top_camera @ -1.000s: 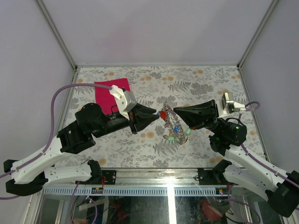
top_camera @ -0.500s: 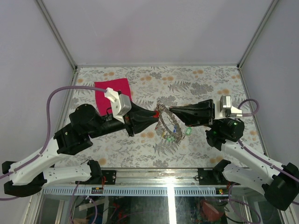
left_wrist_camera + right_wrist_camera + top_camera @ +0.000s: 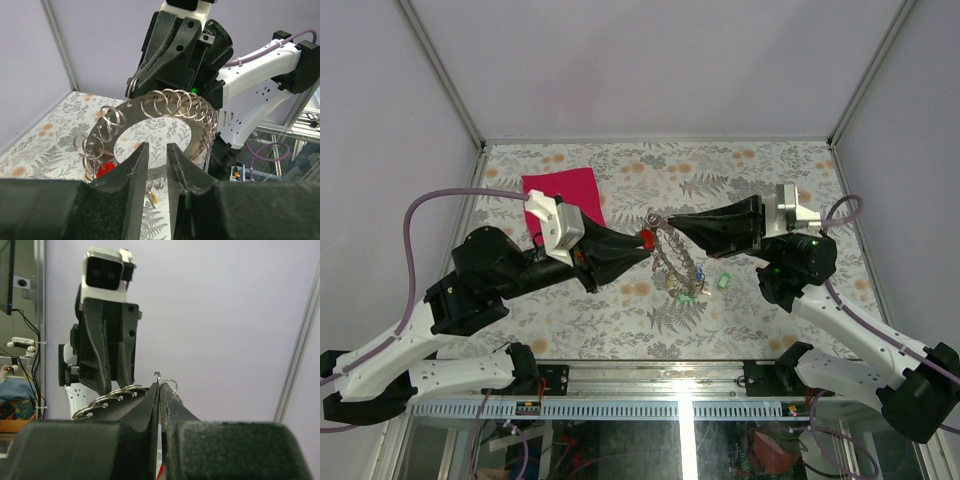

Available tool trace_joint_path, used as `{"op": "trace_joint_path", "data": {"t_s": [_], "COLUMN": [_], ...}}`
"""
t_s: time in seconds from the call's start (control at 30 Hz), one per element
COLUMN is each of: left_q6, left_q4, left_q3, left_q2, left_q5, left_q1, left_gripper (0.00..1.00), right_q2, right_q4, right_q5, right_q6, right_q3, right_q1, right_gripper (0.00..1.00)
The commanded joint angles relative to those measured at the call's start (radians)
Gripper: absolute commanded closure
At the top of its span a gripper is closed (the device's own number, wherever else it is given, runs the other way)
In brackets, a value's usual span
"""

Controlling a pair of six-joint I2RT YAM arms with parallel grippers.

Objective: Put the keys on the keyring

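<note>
Right gripper (image 3: 159, 386) pinched shut on keyring (image 3: 170, 116) edge. Left gripper (image 3: 157, 145) jaws narrow, beside red key (image 3: 103, 170); we can't tell if gripping.

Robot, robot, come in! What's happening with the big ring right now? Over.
Right hand shut on the keyring, holding it up. Left hand open at its rim, beside the red key. Green key lying loose on the table.

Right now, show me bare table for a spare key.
Free: the far strip of floral table right of the magenta cloth square, and the near strip by the bases. Crowded: the middle, where left gripper and right gripper meet at the large grey coiled keyring, a green key beside it.
</note>
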Motion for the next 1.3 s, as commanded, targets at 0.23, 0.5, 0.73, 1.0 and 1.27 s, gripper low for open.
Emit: {"op": "trace_joint_path", "data": {"t_s": [0.23,0.5,0.73,1.0,1.27], "left_q6": [-0.003,-0.064,-0.082,-0.03,-0.005], "left_q4": [0.136,0.135,0.135,0.094,0.075], "left_q3": [0.022,-0.056,-0.104,-0.136,-0.135], "left_q2": [-0.034,-0.058,-0.055,-0.053,-0.043], "left_q5": [-0.156,-0.272,-0.336,-0.373,-0.403], "left_q1": [-0.003,-0.003,-0.003,-0.004,-0.003], "left_gripper": [0.84,0.81,0.7,0.56,0.51], "right_q2": [-0.057,-0.084,-0.046,0.036,0.09], "right_q4": [-0.535,-0.995,-1.18,-1.471,-1.53], "right_q5": [0.021,0.158,0.186,0.243,0.2], "right_q6": [0.048,-0.085,-0.073,-0.07,0.108], "right_q3": [0.191,0.322,0.408,0.591,0.641], "right_q1": [0.004,0.004,0.004,0.003,-0.025], "right_gripper": [1.0,1.0,1.0,1.0,1.0]}}
